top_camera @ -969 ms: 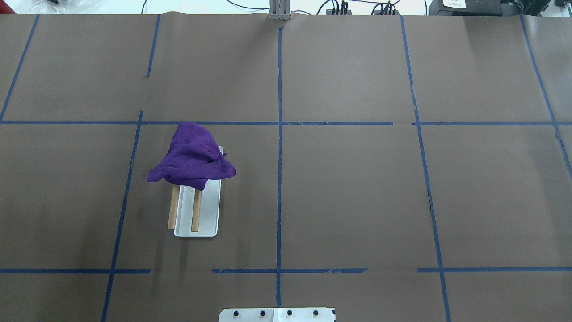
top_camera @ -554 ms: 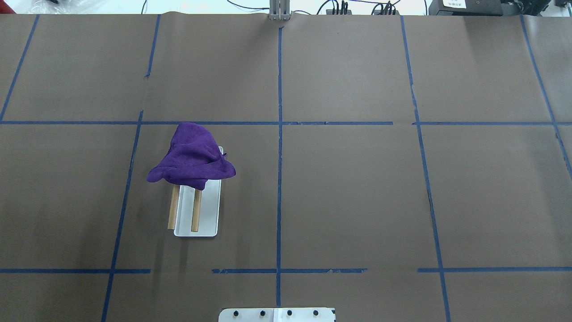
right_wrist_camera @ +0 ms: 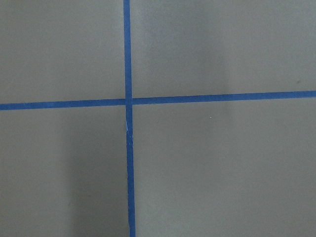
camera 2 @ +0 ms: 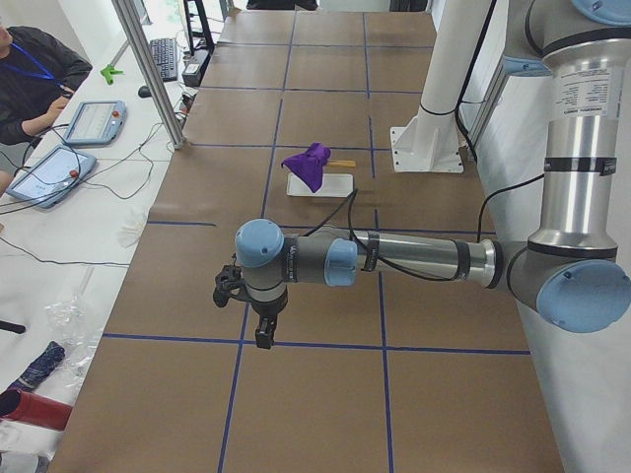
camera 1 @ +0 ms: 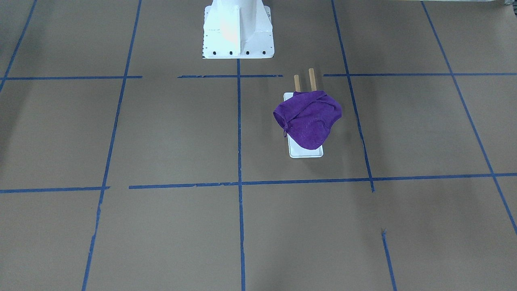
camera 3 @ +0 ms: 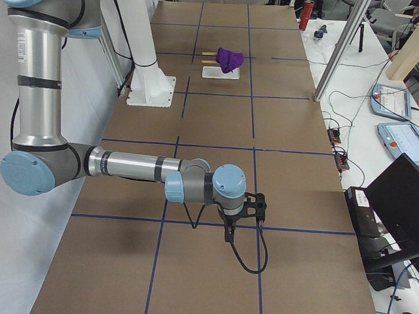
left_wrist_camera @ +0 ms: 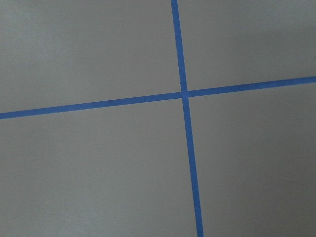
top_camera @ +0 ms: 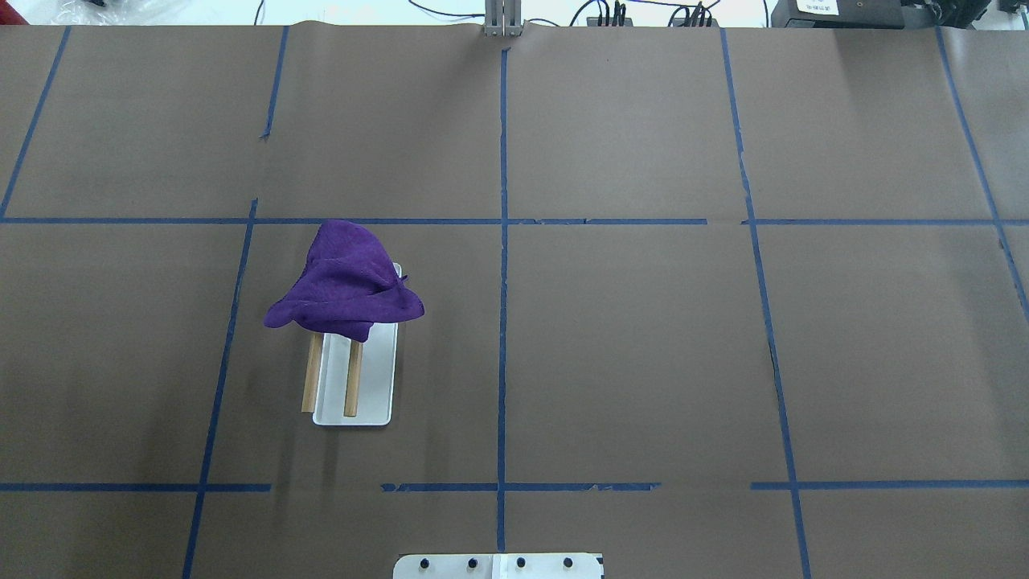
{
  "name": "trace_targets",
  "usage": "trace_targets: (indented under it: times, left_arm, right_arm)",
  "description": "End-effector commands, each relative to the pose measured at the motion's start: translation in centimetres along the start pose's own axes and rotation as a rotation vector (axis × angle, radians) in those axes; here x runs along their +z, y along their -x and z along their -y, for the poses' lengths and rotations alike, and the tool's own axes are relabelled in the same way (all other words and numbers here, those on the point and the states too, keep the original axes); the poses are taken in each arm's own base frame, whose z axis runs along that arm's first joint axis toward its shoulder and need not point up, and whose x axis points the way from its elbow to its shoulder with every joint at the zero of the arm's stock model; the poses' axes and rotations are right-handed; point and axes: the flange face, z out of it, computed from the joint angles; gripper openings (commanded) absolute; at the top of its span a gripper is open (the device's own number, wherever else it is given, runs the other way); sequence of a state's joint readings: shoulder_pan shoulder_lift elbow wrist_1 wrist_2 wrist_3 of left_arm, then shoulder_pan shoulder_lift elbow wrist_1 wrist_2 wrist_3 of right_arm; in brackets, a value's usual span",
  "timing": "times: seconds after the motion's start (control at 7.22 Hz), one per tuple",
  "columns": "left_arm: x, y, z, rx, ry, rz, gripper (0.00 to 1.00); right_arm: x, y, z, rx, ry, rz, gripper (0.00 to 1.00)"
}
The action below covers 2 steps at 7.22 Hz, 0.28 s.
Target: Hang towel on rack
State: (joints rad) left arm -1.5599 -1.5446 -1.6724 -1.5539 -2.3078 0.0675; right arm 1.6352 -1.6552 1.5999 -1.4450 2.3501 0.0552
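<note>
The purple towel (top_camera: 346, 281) is draped in a bunch over the far end of the rack, covering its upright; it also shows in the front-facing view (camera 1: 309, 119) and the side views (camera 2: 314, 164) (camera 3: 229, 59). The rack's white base (top_camera: 378, 378) and two wooden dowels (top_camera: 351, 378) (camera 1: 312, 81) stick out from under the towel toward the robot. My left gripper (camera 2: 264, 333) hangs over the table far from the rack, near the table's left end. My right gripper (camera 3: 229, 232) hangs near the right end. Both show only in the side views; they are open.
The brown table cover carries a grid of blue tape lines (top_camera: 502, 322). The white robot pedestal (camera 1: 237, 28) stands at the robot's edge. Both wrist views show only tape crossings (left_wrist_camera: 184, 94) (right_wrist_camera: 127, 101). An operator with tablets (camera 2: 39, 69) sits beyond the far edge.
</note>
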Motion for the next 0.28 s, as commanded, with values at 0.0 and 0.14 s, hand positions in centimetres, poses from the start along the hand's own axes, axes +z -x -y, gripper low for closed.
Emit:
trace_targets:
  times: [0.0, 0.14]
  left_arm:
    - [0.00, 0.00, 0.00, 0.000, 0.000, -0.001, 1.00]
    - [0.05, -0.05, 0.02, 0.001, 0.001, -0.001, 1.00]
  right_arm:
    - [0.00, 0.00, 0.00, -0.002, 0.000, 0.000, 1.00]
    - [0.05, -0.05, -0.02, 0.000, 0.001, 0.000, 1.00]
